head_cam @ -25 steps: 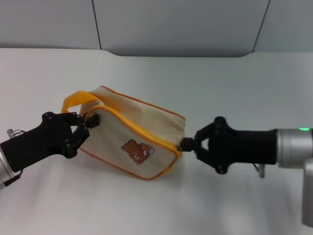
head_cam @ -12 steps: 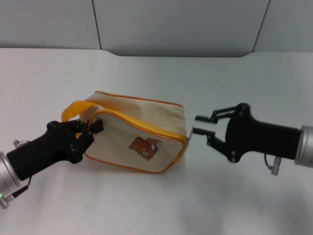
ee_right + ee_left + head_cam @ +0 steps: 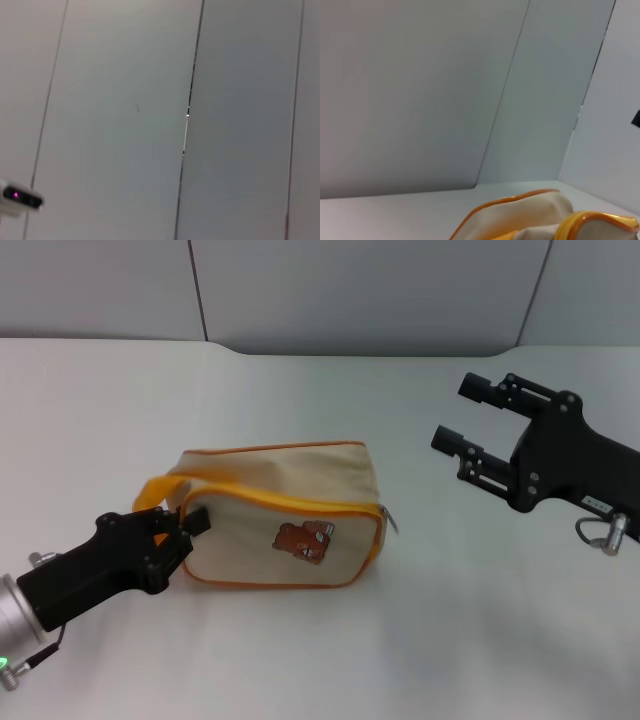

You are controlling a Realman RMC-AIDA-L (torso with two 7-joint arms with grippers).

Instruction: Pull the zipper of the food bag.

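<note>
The food bag point(image 3: 262, 478), beige canvas with orange piping and a brown bear print, lies on the white table point(image 3: 300, 660) left of the middle. Its orange loop handle point(image 3: 152, 490) sticks out at its left end. The zipper's small silver pull tab point(image 3: 392, 521) hangs at the bag's right end. My left gripper point(image 3: 186, 526) is shut on the bag's left end, under the handle. My right gripper point(image 3: 455, 413) is open and empty, raised to the right of the bag and apart from the tab. The left wrist view shows the bag's top edge point(image 3: 525, 212).
Grey wall panels point(image 3: 360, 290) stand behind the table's far edge. The right wrist view shows only wall panels point(image 3: 125, 125) and a small white device with a pink light point(image 3: 20, 197).
My right gripper has let go of the zipper tab, opened, and moved up and to the right. The bag has swung to lie level. My left gripper has shifted slightly toward me.
</note>
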